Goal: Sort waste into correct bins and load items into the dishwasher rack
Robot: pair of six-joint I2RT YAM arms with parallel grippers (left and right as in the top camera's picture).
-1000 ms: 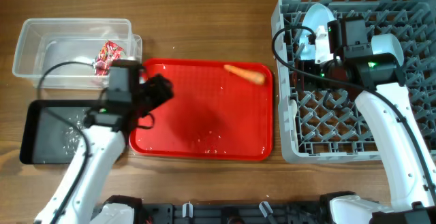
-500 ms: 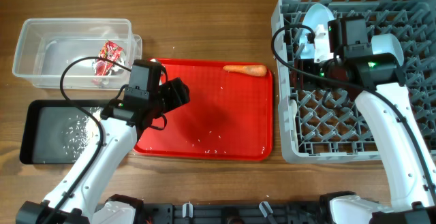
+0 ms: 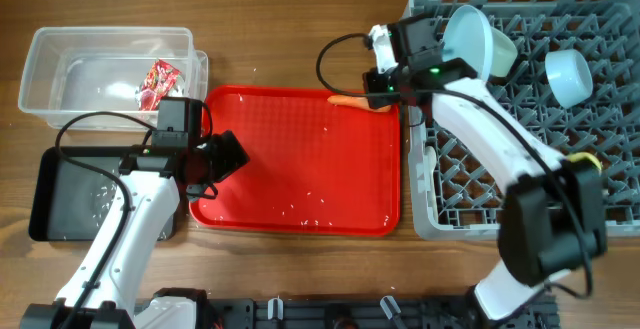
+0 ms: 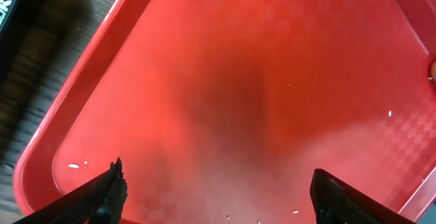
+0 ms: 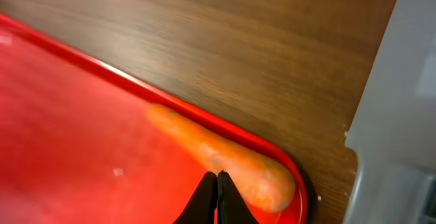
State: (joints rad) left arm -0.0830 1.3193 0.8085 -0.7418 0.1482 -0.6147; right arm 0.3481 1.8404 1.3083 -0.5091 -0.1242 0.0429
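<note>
The small orange carrot (image 5: 225,157) lies in the back right corner of the red serving tray (image 3: 300,159), against its rim. My right gripper (image 5: 217,178) is shut with nothing between its fingers, its tips still some way above the carrot. In the overhead view the right gripper (image 3: 375,91) reaches out from the grey dishwasher rack (image 3: 520,194) to the carrot (image 3: 348,100). My left gripper (image 4: 218,190) is open over the tray's left part and holds nothing. Two pale blue bowls (image 3: 482,39) (image 3: 568,75) stand in the rack. A red-and-clear wrapper (image 3: 160,81) lies in the clear tub (image 3: 60,49).
The black tray (image 3: 70,219) sits at the front left beside the left arm, with small pale bits in it. Tiny crumbs dot the red tray (image 4: 75,165). Bare wooden table (image 5: 259,54) runs behind the tray, and the rack's grey wall (image 5: 402,115) stands just right of the carrot.
My right arm has swung left out of the rack to the carrot and its jaws have shut. My left gripper has drawn back to the left and opened wider.
</note>
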